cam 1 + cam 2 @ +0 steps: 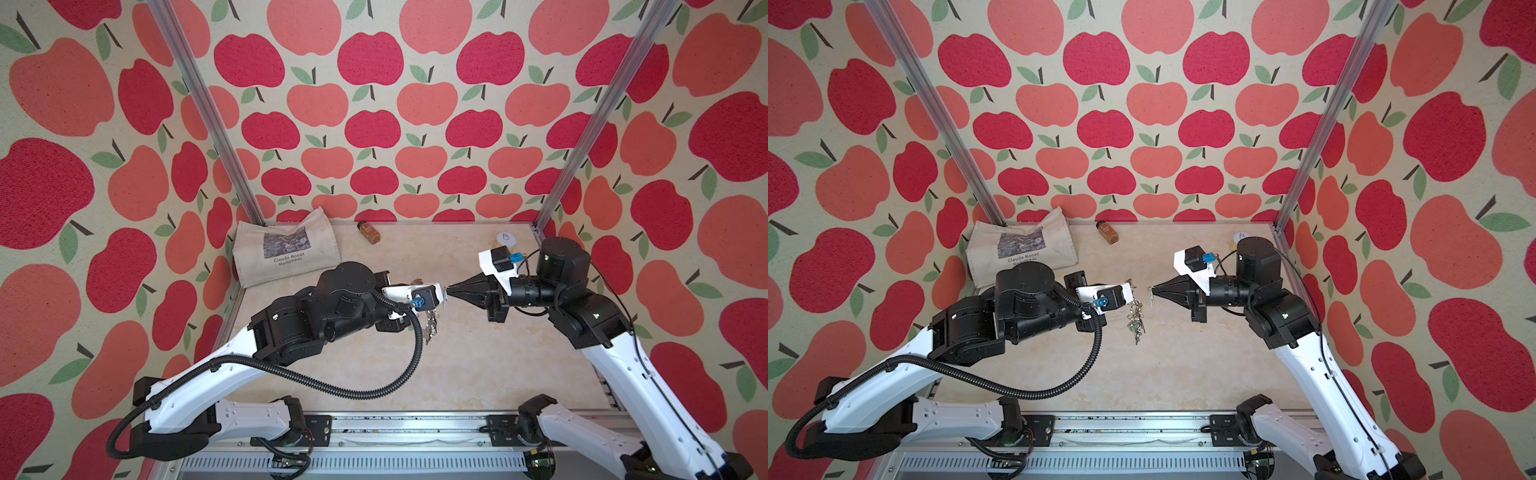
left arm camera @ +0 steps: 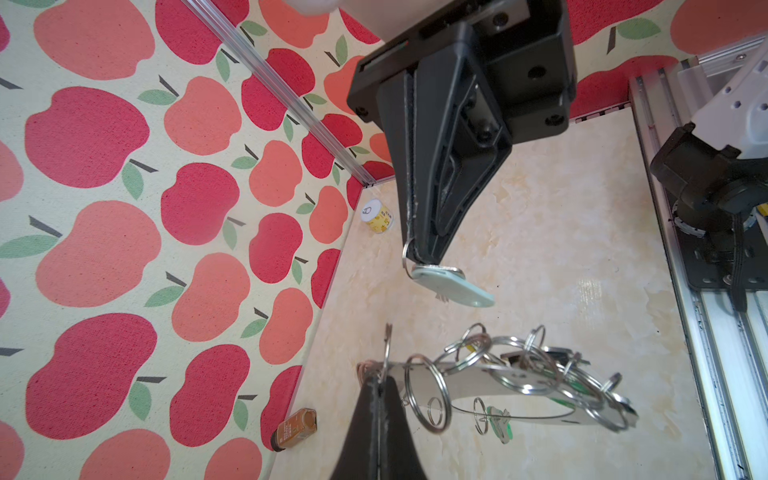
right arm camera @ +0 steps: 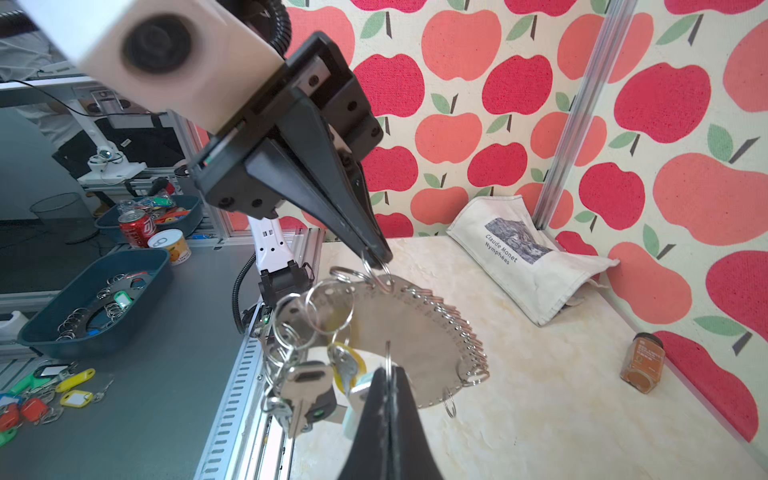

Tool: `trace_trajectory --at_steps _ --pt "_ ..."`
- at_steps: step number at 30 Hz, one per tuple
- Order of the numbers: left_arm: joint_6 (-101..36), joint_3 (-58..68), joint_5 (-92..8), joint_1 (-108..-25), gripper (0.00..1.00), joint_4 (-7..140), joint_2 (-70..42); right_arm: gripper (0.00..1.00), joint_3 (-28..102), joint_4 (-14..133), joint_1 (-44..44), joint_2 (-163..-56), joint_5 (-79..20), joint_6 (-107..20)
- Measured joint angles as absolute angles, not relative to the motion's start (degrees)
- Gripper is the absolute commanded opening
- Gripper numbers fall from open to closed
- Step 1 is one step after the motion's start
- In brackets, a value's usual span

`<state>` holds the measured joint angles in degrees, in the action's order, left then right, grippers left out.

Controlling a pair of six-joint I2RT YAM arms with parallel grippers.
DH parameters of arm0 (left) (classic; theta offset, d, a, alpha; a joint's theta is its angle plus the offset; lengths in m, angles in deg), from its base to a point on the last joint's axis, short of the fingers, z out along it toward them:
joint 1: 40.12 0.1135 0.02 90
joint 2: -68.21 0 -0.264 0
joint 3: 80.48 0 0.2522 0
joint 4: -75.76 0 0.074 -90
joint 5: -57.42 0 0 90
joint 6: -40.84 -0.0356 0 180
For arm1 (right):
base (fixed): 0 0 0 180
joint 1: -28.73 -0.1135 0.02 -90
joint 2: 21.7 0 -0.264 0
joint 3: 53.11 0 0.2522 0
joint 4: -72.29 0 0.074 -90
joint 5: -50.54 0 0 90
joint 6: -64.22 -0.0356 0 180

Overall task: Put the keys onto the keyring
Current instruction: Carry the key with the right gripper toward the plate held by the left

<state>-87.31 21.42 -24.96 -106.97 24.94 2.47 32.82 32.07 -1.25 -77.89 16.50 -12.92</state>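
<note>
- Left wrist view, checked first: found the right tool (image 2: 419, 257) pressed together on the thin split ring of the keys, a small silvery metal key joined to a pale whitish-mint plastic tag (image 2: 453, 286), held in the air just beside the keyring with a gap between.
- Found in the right wrist view the left tool (image 3: 376, 255) pinched shut on one small ring at the rim of the keyring, a flat grey metal oval plate edged with silver split rings (image 3: 399, 324), hanging above the pale marbled counter (image 3: 519, 395).
- Could lose the thin ring from so narrow a pinch if pushed hard against the plate; would drop to the counter.
- Could swing or twist the plate, hung from a single ring, and so spoil the line-up.
- Could snag on the crowded cluster of silver keys and coloured tags (image 3: 307, 386) instead of a free ring.
- Could barely make out the key's blade behind its tag.
- Could not see the left tool's tips in a top view, hidden under the white camera mount (image 1: 399, 291).
- Could not tell whether that pinch also caught the plate's rim.
</note>
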Motion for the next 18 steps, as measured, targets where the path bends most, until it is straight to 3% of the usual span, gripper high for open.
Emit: trace_trajectory --at_steps 10,18 --pt "-95.7 20.8 -20.0 -111.5 0.00 27.7 2.3 0.00 34.6 31.6 -1.3 -76.2 19.5 -14.3" --pt "-103.8 17.6 -17.8 -113.3 0.00 33.3 3.2 0.00 37.7 27.1 -1.8 -74.9 16.0 -11.1"
